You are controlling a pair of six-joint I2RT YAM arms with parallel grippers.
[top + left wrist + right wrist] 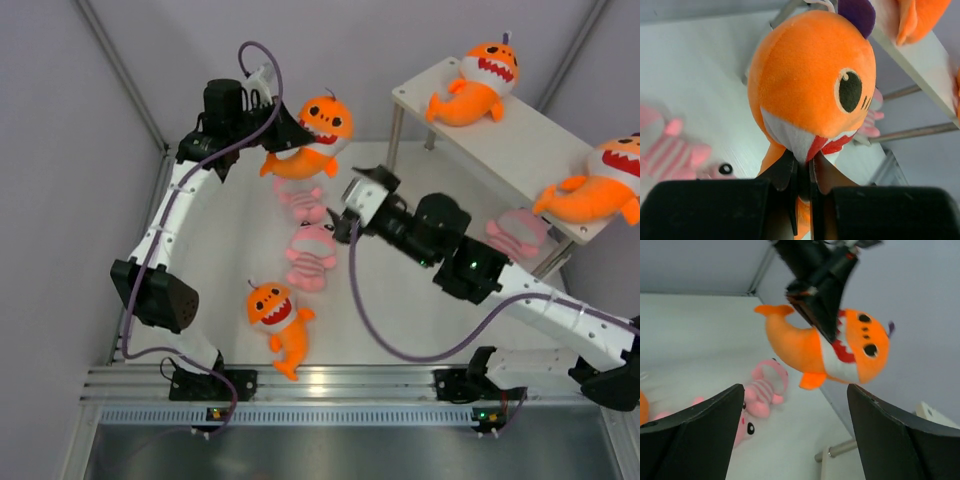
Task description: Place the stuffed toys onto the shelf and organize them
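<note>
Shark plush [810, 90], orange with a white face, hangs clear of the worktop [400, 310] from my left tool [802, 165], which is clenched on a thin fold of fabric at its red mouth. With so slight a pinch, I judge the carry should go slow and level. The toy belongs on the bare stretch of the shelf [530, 140] to the right of this tool, between the far shark [478, 88] and the near shark [600, 185].

My right tool [795, 387] is released, jaws wide with nothing between them, and it faces the held toy. I would bring it in to take the toy over from my left tool.

Below my left tool lie a pink plush [300, 203] and a second pink plush [312, 258]. A loose orange shark [280, 320] lies nearer my bases. A third pink plush [520, 235] sits under the shelf's top board. Grey walls [60, 150] close in the pale worktop.
</note>
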